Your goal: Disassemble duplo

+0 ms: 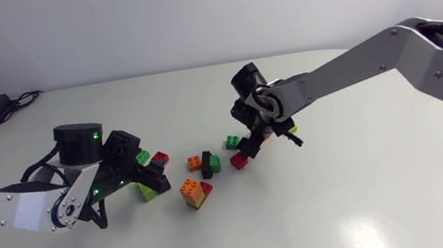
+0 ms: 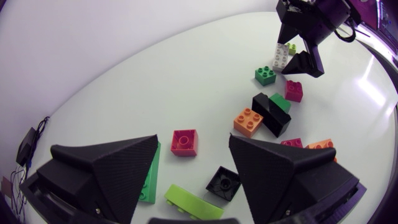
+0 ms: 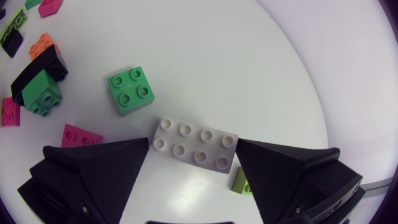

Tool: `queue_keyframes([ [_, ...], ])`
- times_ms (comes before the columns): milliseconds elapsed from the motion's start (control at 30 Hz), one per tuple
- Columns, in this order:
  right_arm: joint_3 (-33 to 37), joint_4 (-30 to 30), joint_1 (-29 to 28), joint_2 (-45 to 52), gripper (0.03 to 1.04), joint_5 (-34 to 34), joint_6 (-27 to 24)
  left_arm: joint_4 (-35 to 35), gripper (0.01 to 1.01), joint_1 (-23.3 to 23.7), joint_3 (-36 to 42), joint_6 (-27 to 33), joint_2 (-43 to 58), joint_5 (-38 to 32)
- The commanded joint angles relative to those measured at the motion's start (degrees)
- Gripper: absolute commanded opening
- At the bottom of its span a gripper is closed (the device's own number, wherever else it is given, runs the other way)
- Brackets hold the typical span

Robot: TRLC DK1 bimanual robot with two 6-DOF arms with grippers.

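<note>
White two-by-four brick sits right between our right fingers, and as far as we can tell both tips are pressed against its two ends, so we'd call that one gripped. Our left fingers are spread wide and holding nothing. In the gap between them lie a red brick, a small black brick and a lime plate, with a green brick just beside one finger. Progress-wise we'd say we're a good way in: most of the duplo is scattered over the surface as loose singles, like the orange brick and the magenta brick ahead of the left fingers, and the green square ahead of the right ones. What looks left is an orange-and-red stack just beside the left fingers, plus a black-and-green pair between the two arms, both apparently still joined. Fuzzy bits: a lime piece peeks out under the white brick by one right finger, and we can't tell if it's clipped on or just lying there. The head view hides the white brick behind the right arm entirely, and the stack is half covered by a left finger in the wrist view.
</note>
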Motion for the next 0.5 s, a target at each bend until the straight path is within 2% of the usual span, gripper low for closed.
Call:
queue_keyframes([
  [0,0.7,-1.4,0.5,1.8,0.99,0.5,0.6,-0.2,0.803,-0.7,0.1,1.1,0.4,-0.5],
  [33,0.8,-1.6,0.5,1.9,0.99,0.5,0.7,-0.2,0.803,-0.7,0.1,1.1,0.4,-0.5],
  [267,1.1,-1.5,0.6,3.1,0.78,1.5,0.7,-0.4,0.803,-0.8,0.1,1.4,0.4,-0.5],
  [400,1.3,-1.5,0.8,3.5,0.6,1.6,0.7,-0.5,0.813,-0.9,0.1,1.4,0.4,-0.5],
  [467,1.4,-1.5,0.8,3.5,0.54,1.6,0.7,-0.7,0.83,-1.0,0.1,1.4,0.3,-0.5],
])
